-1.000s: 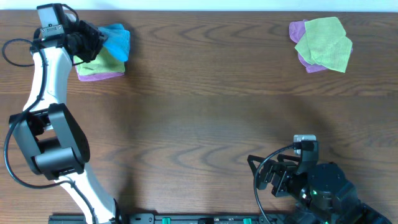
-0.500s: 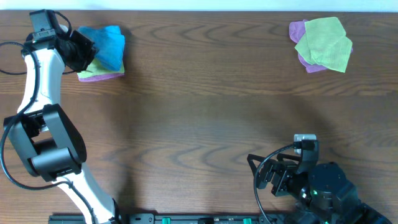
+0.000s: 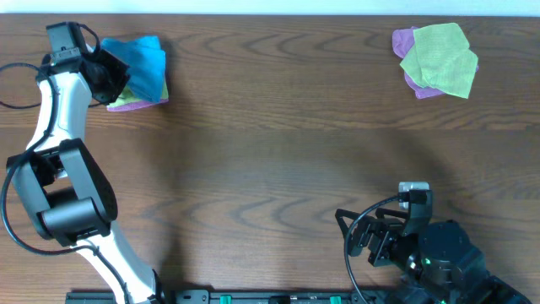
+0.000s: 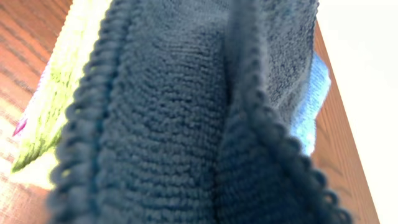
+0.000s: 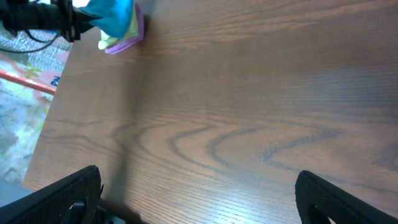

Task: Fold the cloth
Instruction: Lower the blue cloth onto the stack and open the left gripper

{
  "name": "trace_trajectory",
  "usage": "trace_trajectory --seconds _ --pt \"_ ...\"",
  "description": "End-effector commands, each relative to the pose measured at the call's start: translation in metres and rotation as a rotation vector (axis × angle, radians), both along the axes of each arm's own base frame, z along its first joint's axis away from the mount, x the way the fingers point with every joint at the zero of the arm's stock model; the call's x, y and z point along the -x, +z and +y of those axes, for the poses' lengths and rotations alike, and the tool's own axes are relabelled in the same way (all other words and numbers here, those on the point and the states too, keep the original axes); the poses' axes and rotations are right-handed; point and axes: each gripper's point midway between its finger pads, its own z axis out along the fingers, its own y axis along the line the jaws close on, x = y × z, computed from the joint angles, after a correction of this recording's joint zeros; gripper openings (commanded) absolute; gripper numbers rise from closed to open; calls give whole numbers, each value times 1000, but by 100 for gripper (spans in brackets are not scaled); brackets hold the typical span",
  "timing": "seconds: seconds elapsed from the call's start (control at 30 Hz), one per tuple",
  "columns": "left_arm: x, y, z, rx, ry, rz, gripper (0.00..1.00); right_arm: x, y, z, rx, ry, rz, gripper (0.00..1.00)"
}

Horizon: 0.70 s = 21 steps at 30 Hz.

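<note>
Counter: a dark brown wood-grain counter (image 3: pixel 270 152) carries everything.

Task cloth: the bright blue square towel-like cloth (image 3: pixel 143 59) is at the far left corner of the counter. It is bunched up rather than flat and lies on top of a small stack.

Left stack: under the blue cloth lies a lime-green cloth (image 3: pixel 125 93), and under that a purple cloth (image 3: pixel 142 104). Only their near edges stick out.

Left pincer: the left pincer (image 3: pixel 108 72) is pressed against the blue cloth's left side. It appears closed on the fabric, which is gathered up at it.

Left wrist view: shaded blue towelling (image 4: pixel 161 124) fills nearly the whole view, with its knitted hem running down the middle. The pincer's fingers are hidden behind it. A strip of lime-green (image 4: pixel 56 93) and a sliver of purple (image 4: pixel 18 127) show at the left.

Right stack: at the far right corner, well apart from the blue cloth, a second lime-green cloth (image 3: pixel 439 55) lies askew on a second purple cloth (image 3: pixel 405 40), covering most of it.

Right pincer: the right pincer (image 3: pixel 363 241) sits at the near right edge, spread wide with nothing between its fingers (image 5: pixel 74 193). Its wrist camera sees the blue cloth (image 5: pixel 115 12) small at the top left.

Cut off: the right arm's base runs out of the overhead view at the bottom.
</note>
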Motion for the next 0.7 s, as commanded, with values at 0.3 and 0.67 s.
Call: trace_trajectory --seconds 0.3,0.67 --pt "16 -35 -1 -19 -7 33 17 -1 -2 -1 -5 -17 13 99" --pt "5 -16 -17 41 -138 -63 95 -6 -3 -11 42 -55 -17 99"
